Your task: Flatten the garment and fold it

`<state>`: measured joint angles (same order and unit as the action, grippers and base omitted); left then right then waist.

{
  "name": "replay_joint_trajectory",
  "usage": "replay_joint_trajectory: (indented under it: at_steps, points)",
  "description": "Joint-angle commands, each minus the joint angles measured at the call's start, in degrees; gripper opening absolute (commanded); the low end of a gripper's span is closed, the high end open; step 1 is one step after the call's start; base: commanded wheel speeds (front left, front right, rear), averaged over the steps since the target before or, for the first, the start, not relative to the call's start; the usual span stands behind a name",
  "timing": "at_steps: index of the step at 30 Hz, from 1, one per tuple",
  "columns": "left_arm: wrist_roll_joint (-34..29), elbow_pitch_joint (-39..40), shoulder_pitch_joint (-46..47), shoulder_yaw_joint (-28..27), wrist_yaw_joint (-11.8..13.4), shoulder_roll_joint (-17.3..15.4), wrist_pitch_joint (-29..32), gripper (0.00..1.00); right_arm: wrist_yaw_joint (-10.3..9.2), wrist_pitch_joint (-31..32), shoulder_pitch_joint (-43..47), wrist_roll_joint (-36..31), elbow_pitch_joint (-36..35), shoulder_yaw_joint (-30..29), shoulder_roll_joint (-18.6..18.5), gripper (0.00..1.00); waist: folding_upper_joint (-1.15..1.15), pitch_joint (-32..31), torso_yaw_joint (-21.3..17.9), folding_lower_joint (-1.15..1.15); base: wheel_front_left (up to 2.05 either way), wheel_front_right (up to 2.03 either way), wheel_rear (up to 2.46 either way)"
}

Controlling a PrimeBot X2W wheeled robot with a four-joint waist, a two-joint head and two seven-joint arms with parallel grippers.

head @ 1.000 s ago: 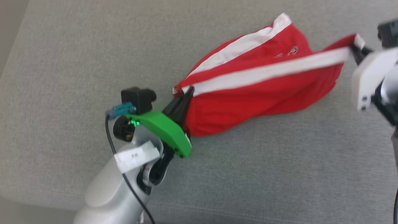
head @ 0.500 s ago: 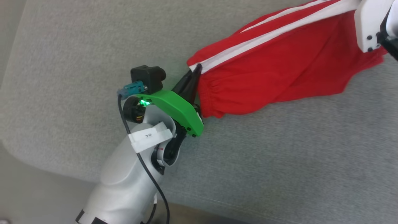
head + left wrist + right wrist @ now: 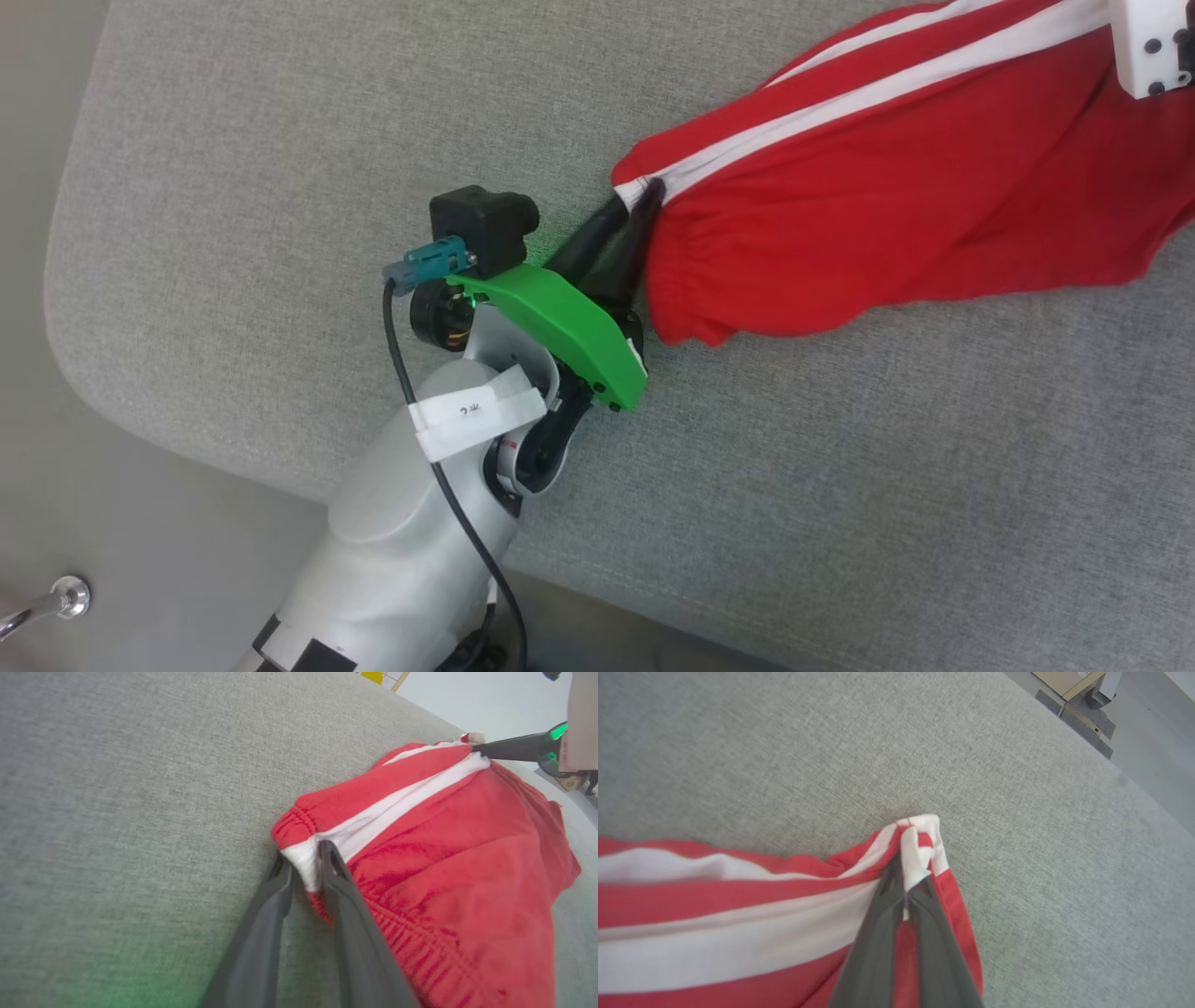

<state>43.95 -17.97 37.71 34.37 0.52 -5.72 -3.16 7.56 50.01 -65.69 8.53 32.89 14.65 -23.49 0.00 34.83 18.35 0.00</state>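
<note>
1. Flattening is judged to be in hand: the garment is stretched along its white stripe across the grey cushion.
2. Its hem corner is pinched by the tightly closed right gripper.
3. The waistband corner is flanked by the slightly parted left gripper; whether it is clamped cannot be told.
4. Next, spreading flat is called for.
5. The left forearm is angled low, fingers levelled along the cushion.

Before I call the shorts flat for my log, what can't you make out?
- Head view: far end of the shorts, cut by the top-right edge.
- Left wrist view: whether the left claw pinches the waistband; fabric covers the contact.
- Right wrist view: layers under the right claw, behind its fingers.
</note>
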Motion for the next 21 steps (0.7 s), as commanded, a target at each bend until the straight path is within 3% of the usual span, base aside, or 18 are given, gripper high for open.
replay_joint_trajectory:
  at_steps: [1,7,15,21]
  points:
    - [0.33,-1.07,0.04,0.43,-0.29,0.13,-0.09,1.0,-0.08,0.32,1.87,1.01,1.34,0.19,0.5,1.0,0.0,-0.64,-0.35,0.0,0.0,0.0,0.0]
    - [0.05,0.38,-2.0,0.04,-0.44,-0.74,-2.91,1.0,-0.08,-4.12,5.73,3.86,-0.67,-0.38,0.52,1.0,0.0,-4.71,-1.86,0.0,0.0,0.0,0.0]
    - [-2.05,3.72,-8.04,-1.74,0.94,-3.97,-9.29,1.0,-0.08,-17.37,14.94,6.93,-6.51,-4.77,0.12,1.0,0.0,-11.24,-3.27,0.0,0.0,0.0,0.0]
    - [-8.98,7.32,-10.95,-7.75,0.08,-4.51,-11.78,1.0,-0.08,-25.32,20.59,7.33,-8.09,-10.12,1.42,1.0,0.0,-13.46,-3.17,0.0,0.0,0.0,0.0]
